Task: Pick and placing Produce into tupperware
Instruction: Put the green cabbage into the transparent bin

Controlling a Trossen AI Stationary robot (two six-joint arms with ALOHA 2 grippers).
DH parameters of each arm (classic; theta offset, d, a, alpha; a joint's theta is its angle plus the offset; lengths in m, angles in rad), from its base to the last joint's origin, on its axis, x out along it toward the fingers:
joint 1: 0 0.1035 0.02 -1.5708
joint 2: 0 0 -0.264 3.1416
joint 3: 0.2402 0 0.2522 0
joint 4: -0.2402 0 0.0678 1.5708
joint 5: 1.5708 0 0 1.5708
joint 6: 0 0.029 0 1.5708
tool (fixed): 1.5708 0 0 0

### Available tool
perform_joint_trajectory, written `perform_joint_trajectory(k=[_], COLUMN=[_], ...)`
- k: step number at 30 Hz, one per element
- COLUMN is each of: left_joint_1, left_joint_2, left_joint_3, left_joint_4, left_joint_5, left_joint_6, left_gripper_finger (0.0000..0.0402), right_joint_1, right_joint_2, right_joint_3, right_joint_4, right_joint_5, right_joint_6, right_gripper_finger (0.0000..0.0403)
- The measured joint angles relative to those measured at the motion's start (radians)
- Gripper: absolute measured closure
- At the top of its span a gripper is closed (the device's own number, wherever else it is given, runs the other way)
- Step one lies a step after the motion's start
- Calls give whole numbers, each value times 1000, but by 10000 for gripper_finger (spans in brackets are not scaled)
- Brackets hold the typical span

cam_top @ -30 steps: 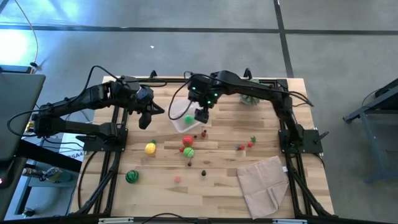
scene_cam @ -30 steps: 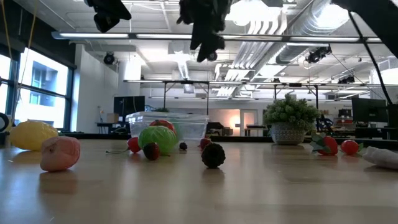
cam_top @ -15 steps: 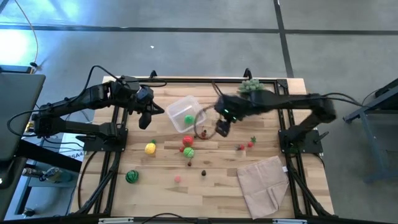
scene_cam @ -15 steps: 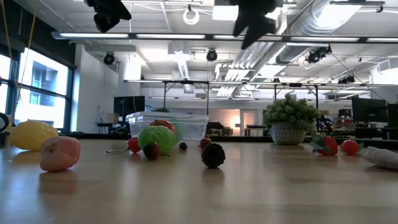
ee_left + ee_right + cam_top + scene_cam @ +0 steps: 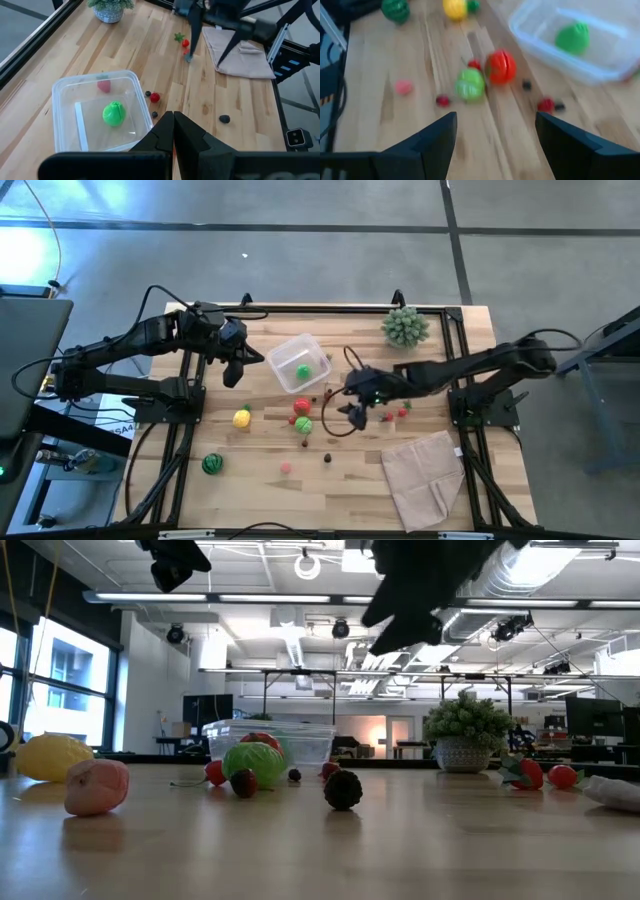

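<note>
The clear tupperware (image 5: 300, 363) stands at the table's far middle with a green round (image 5: 114, 113) inside and a small pink-red piece (image 5: 103, 86) just outside. Loose produce lies on the wood: red tomato (image 5: 501, 66), green round (image 5: 470, 84), yellow lemon (image 5: 242, 418), striped melon (image 5: 211, 464), a pink piece (image 5: 286, 468) and tiny berries (image 5: 388, 417). My right gripper (image 5: 348, 415) hovers open above the table, just right of the tomato, holding nothing. Left of the tupperware, my left gripper (image 5: 235, 370) hangs shut and empty, well above the table.
A spiky pale-green plant ball (image 5: 404, 327) stands at the far right corner. A folded beige cloth (image 5: 425, 475) lies at the near right. A dark berry (image 5: 326, 458) sits near the table's middle front. Black frame rails (image 5: 185, 410) run along both sides.
My right gripper has swung from above the tupperware toward the table's near edge and slightly right, coming down and tipping more steeply toward the table near the tomato. Its fingers have stayed open. The produce and tupperware have kept their places.
</note>
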Motion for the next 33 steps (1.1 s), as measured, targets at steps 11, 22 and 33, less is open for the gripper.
perform_joint_trajectory(k=[11,22,33], left_joint_1=[0,0,0], left_joint_2=[0,0,0], left_joint_3=[0,0,0], left_joint_4=[0,0,1], left_joint_5=[0,0,0], left_joint_6=[0,0,0], left_gripper_finger=[401,401,401], right_joint_1=[93,139,134], right_joint_2=[313,492,580], right_joint_3=[51,196,269], right_joint_4=[306,275,260], right_joint_5=[-44,168,185], right_joint_6=[-166,-87,-38], right_gripper_finger=[143,143,143])
